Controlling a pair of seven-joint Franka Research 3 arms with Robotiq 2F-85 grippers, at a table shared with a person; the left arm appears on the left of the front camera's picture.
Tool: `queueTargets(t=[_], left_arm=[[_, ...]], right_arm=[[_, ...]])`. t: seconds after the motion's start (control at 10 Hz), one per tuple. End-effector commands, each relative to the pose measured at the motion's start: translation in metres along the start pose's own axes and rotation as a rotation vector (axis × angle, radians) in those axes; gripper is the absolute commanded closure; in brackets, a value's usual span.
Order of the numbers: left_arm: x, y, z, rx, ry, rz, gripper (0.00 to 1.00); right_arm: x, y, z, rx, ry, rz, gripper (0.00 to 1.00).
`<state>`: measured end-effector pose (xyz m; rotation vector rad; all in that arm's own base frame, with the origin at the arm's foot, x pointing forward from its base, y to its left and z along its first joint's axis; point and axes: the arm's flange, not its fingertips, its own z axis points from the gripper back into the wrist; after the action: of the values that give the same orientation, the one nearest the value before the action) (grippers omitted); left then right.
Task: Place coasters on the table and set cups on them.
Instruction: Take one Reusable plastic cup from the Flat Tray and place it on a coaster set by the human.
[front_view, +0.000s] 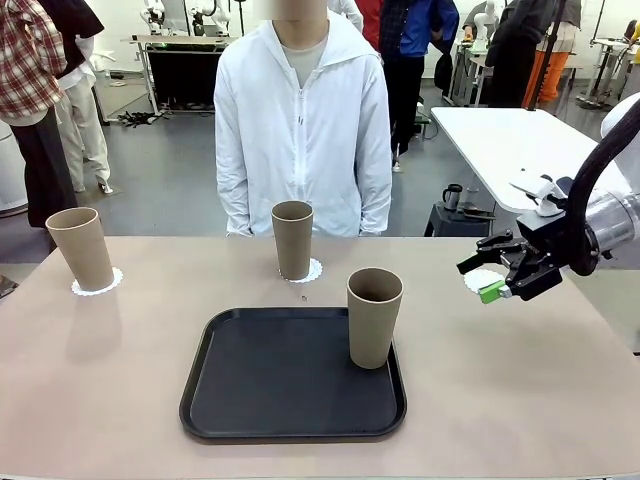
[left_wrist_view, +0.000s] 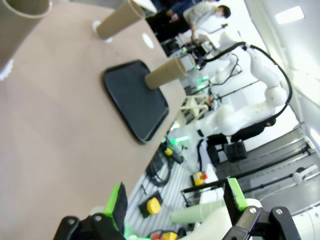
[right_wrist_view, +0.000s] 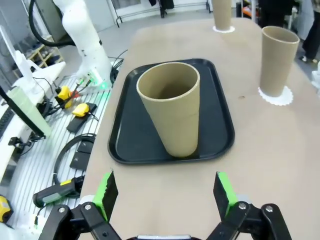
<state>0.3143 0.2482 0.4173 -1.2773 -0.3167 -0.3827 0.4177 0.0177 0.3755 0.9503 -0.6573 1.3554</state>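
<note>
On the near part of the beige bench (front_view: 100, 400), a black rounded-square tray (front_view: 270, 385) is located, and one tan cup (front_view: 374, 317) is seen standing upright on the tray's far right corner area, with no coaster under it. In the right wrist view, the right claw (right_wrist_view: 165, 192) is shown released, its green-padded fingers spread wide and empty, aimed at this cup (right_wrist_view: 171, 114) from just short of the tray's edge. In the front view, the right claw (front_view: 487, 277) is held above the bench to the right of the tray, apart from the cup, and a white coaster (front_view: 481, 281) is partly visible on the bench surface behind it. In the left wrist view, the left claw (left_wrist_view: 175, 200) is likewise shown released and empty, positioned off the bench edge. Farther across, a second cup (front_view: 292, 239) is set upright on a lacy coaster (front_view: 312, 270) at the middle of the bench. A third cup (front_view: 81, 248) is set on another coaster (front_view: 101, 284) at the far left. At the far side, a person in a white jacket (front_view: 303, 130) is standing.
</note>
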Motion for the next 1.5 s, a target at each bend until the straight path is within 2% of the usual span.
queueTargets(t=[0.0, 0.4, 0.5, 0.7, 0.8, 1.0, 1.1, 1.4], left_arm=[[0.000, -0.001, 0.000, 0.008, -0.011, 0.009, 0.00], [0.000, -0.001, 0.000, 0.008, -0.011, 0.009, 0.00], [0.000, -0.001, 0.000, 0.008, -0.011, 0.009, 0.00], [0.000, -0.001, 0.000, 0.008, -0.011, 0.009, 0.00], [0.000, -0.001, 0.000, 0.008, -0.011, 0.009, 0.00], [0.000, -0.001, 0.000, 0.008, -0.011, 0.009, 0.00], [0.000, -0.001, 0.000, 0.008, -0.011, 0.009, 0.00], [0.000, -0.001, 0.000, 0.008, -0.011, 0.009, 0.00]], right_arm=[[0.011, 0.006, -0.001, 0.011, -0.022, 0.032, 0.00], [0.009, 0.005, -0.001, 0.016, 0.001, 0.018, 0.00], [0.002, 0.000, -0.010, -0.026, -0.116, 0.125, 0.00], [-0.023, -0.007, -0.031, -0.048, -0.173, 0.167, 0.00], [-0.032, -0.008, -0.039, -0.035, -0.176, 0.204, 0.00], [-0.049, -0.012, -0.058, 0.028, -0.183, 0.170, 0.00], [-0.054, -0.015, -0.064, 0.032, -0.198, 0.211, 0.00], [-0.066, -0.029, -0.083, 0.038, -0.303, 0.286, 0.00]])
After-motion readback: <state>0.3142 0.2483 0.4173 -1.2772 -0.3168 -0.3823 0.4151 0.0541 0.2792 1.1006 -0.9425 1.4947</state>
